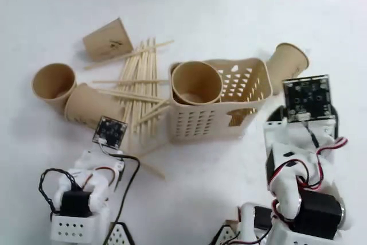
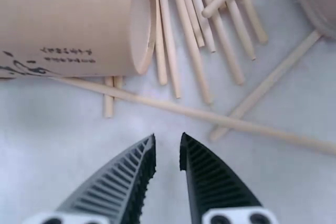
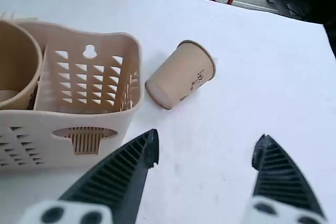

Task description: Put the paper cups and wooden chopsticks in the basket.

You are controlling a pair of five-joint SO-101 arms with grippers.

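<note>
Left claw: its jaws are standing slightly apart and gripping nothing; it is hanging low over the bare bench, just short of a long chopstick that is lying crosswise.

Right claw: its jaws are spreading wide and holding nothing; it is hovering over the bench near one end wall of the basket.

Basket: pale and perforated, it is sitting upright mid-bench ahead of the two arms, and a partition is dividing it into two compartments.

Chopstick pile: it is lying loose on the bench just beside the basket, with several ends reaching the basket's wall and a few strays lying across the rest.

Cup in basket: it is sitting mouth-up in the compartment nearer the pile.

Cup by basket: it is lying on its side on the bench just beside the basket's other end, with its base pointing toward the basket.

Near cup: it is lying on its side over the long chopstick, with its base resting against the edge of the pile.

Open-mouth cup: it is sitting against the near cup, on the side away from the pile.

Far cup: it is lying on its side at the pile's far end, apart from the other two.
</note>
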